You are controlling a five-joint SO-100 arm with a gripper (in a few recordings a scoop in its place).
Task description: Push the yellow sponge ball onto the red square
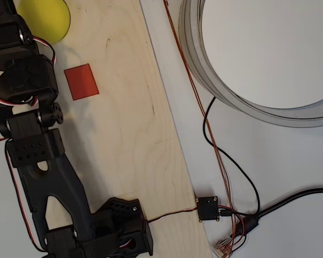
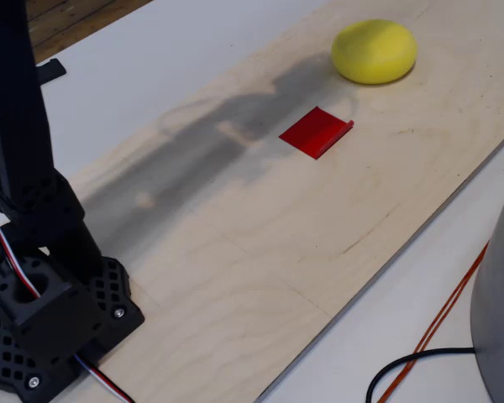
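Matte black printed arm (image 1: 35,140) with silver screws and red-white-black cables (image 2: 8,256).

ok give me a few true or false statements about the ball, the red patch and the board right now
1. The yellow sponge ball sits on top of the red square. False: they lie apart, with bare wood between them.
2. Both lie on the plywood board. True.
3. One edge of the red square is curled up off the board in the fixed view. True.
4. The ball is smaller than the red square. False: the ball looks clearly larger.
5. An orange wire runs over the white table beside the board in the overhead view. True.
6. The arm's base stands off the board. False: it sits on the board's near end.
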